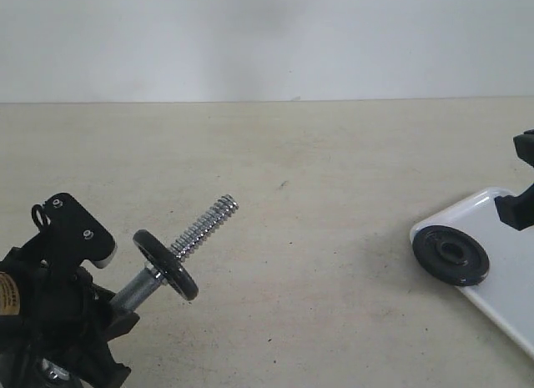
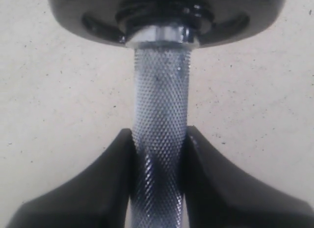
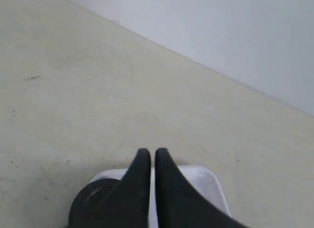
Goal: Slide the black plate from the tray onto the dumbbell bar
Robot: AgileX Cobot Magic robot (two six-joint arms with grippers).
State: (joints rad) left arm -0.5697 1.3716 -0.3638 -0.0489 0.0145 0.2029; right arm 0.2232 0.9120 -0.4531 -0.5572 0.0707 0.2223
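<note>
The left hand (image 2: 159,139) is clamping the dumbbell bar (image 2: 161,90) on its knurled shaft, holding it tilted, threaded end up, with a small black disc (image 1: 165,264) below the thread. The right hand (image 3: 148,154) is hovering over the tray (image 1: 509,279), fingers together, gripping nothing. The black plate (image 1: 450,255) is lying flat at the tray's corner, on the surface (image 1: 317,196).
</note>
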